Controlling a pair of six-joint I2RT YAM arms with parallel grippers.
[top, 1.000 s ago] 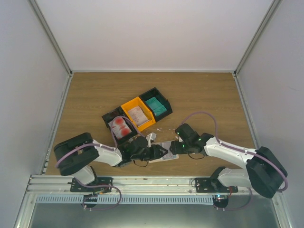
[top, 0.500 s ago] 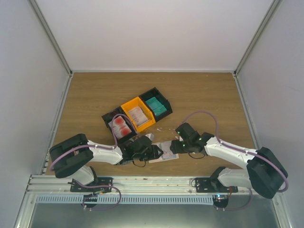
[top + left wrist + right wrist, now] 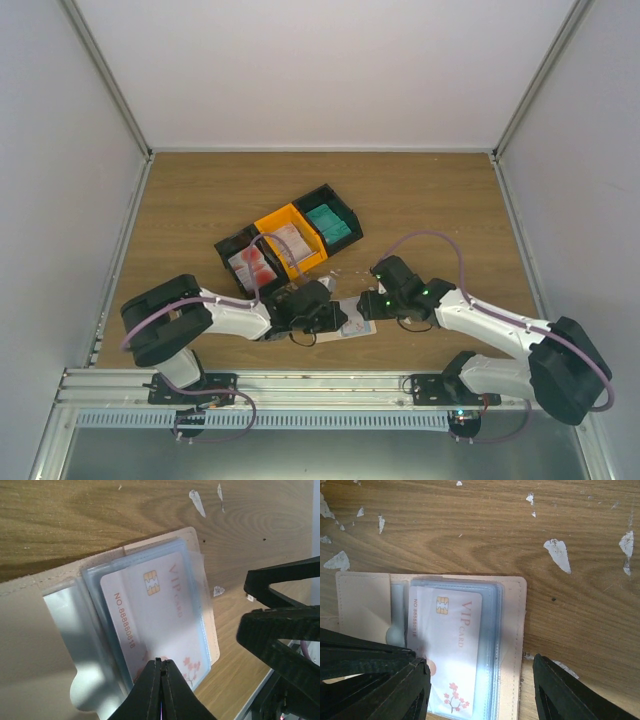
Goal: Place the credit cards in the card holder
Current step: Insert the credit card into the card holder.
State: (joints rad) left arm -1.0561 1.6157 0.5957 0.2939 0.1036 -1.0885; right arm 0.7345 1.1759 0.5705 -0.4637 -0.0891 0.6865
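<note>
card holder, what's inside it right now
One pale pink card with a gold chip and VIP lettering sits in the card holder's clear pocket. Whether more cards lie beneath cannot be seen; it covers them.

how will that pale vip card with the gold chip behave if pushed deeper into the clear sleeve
The pale pinkish VIP card looks thin, flat and stiff, so it should slide rather than buckle. Its smooth face may slip under the shut left gripper. The beige folding card holder looks light and could skid on the wooden table.
</note>
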